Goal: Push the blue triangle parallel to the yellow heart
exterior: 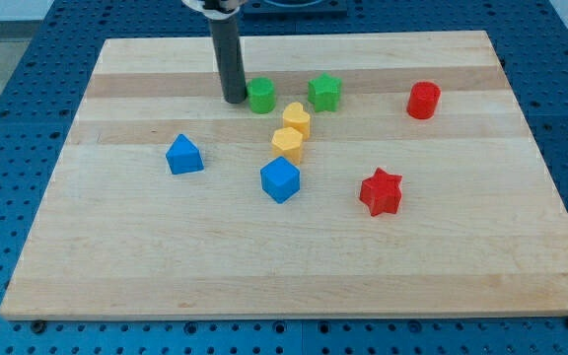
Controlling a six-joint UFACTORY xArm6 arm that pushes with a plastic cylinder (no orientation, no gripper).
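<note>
The blue triangle sits left of centre on the table, well apart from my tip, which rests in the upper middle of the frame. There is no pincer on this arm, only the dark rod, so nothing is grasped. Just right of my tip, touching or almost touching it, stands a green cylinder-like block. Below that, near the centre, a blue cube lies lower right of the triangle. Above the cube are two yellow blocks close together: a lower one and the yellow heart. A green star follows, then a red star lower down, and a red cylinder at upper right.
</note>
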